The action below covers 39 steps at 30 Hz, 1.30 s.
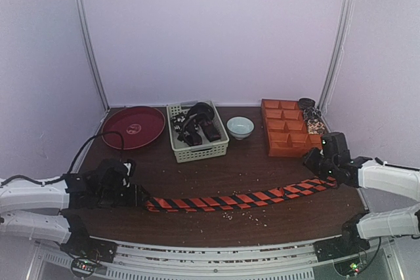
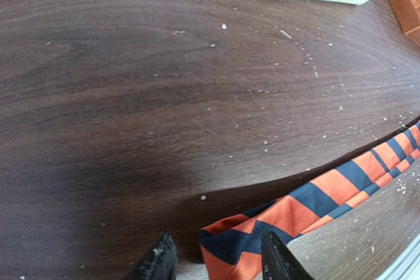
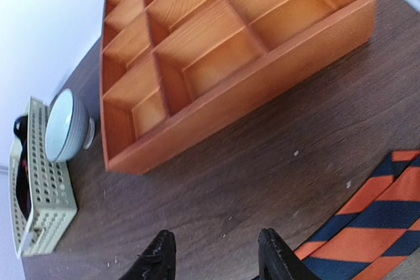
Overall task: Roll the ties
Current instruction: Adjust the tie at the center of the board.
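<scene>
An orange-red and black striped tie [image 1: 236,199] lies flat across the front of the table, running from left up to the right. Its folded left end [image 2: 244,244] sits between the fingers of my left gripper [image 2: 220,263]. That gripper is open: the right finger [image 2: 279,260] is at the fabric and the left finger [image 2: 159,261] stands clear of it. My right gripper [image 3: 216,260] is open over bare wood, just left of the tie's other end [image 3: 371,231]. In the top view it hovers by that end [image 1: 319,167]. Dark ties [image 1: 197,126] lie heaped in the basket.
At the back stand a red plate [image 1: 133,126], a pale slotted basket [image 1: 197,152], a small light-blue bowl [image 1: 240,126] and an orange compartment box [image 1: 285,137], with dark and pale-specked rolls [image 1: 313,121] in its right-hand compartments. Crumbs dot the wood. A black cable [image 1: 108,137] loops at the left.
</scene>
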Each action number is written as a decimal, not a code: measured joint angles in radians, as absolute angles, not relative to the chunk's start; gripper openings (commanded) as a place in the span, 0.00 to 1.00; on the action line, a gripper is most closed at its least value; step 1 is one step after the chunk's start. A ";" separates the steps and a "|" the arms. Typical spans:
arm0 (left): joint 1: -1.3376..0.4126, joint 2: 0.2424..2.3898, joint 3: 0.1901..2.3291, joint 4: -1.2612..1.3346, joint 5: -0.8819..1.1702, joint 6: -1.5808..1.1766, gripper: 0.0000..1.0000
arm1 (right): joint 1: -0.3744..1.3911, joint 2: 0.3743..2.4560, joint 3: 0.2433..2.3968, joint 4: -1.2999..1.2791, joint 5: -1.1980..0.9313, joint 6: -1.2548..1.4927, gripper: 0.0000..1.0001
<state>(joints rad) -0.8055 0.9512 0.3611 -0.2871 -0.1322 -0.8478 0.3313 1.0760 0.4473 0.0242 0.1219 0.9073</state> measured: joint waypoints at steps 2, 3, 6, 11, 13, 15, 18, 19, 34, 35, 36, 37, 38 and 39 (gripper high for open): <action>-0.805 0.952 0.347 -0.249 -0.113 -0.851 0.43 | 0.410 1.088 0.448 0.027 0.102 0.873 0.46; -0.805 0.954 0.336 -0.228 -0.102 -0.853 0.42 | 0.451 1.100 0.449 0.031 0.088 0.855 0.46; -0.805 0.968 0.300 -0.189 -0.062 -0.862 0.40 | 0.566 1.161 0.474 0.023 0.062 0.804 0.47; -0.805 0.983 0.281 -0.178 -0.029 -0.870 0.36 | 0.676 1.267 0.541 0.001 0.057 0.742 0.46; -0.805 0.986 0.281 -0.175 -0.031 -0.873 0.27 | 0.702 1.303 0.558 -0.001 0.054 0.726 0.43; -0.805 0.995 0.281 -0.173 -0.037 -0.875 0.27 | 0.726 1.344 0.575 -0.010 0.056 0.710 0.41; -0.805 1.020 0.281 -0.171 -0.041 -0.873 0.30 | 0.754 1.404 0.593 -0.028 0.062 0.698 0.36; -0.805 1.029 0.281 -0.169 -0.041 -0.874 0.31 | 0.761 1.420 0.596 -0.036 0.064 0.694 0.36; -0.805 1.057 0.298 -0.147 -0.048 -0.836 0.00 | 0.801 1.393 0.654 -0.202 0.162 0.678 0.41; -0.805 1.062 0.302 -0.144 -0.048 -0.833 0.00 | 0.801 1.386 0.660 -0.211 0.171 0.678 0.41; -0.805 1.068 0.306 -0.139 -0.048 -0.827 0.00 | 0.801 1.384 0.664 -0.218 0.178 0.678 0.40; -0.805 1.076 0.311 -0.136 -0.049 -0.822 0.00 | 0.801 1.384 0.667 -0.223 0.186 0.679 0.40; -0.805 1.084 0.319 -0.136 -0.052 -0.817 0.00 | 0.801 1.385 0.667 -0.228 0.196 0.678 0.39; -0.805 1.093 0.330 -0.137 -0.061 -0.810 0.00 | 0.801 1.388 0.667 -0.235 0.203 0.678 0.38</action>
<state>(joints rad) -0.8055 1.0935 0.3302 -0.1368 -0.0612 -0.8101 0.8009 1.3876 0.6674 -0.2352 0.2031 0.6785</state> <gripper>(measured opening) 0.020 0.402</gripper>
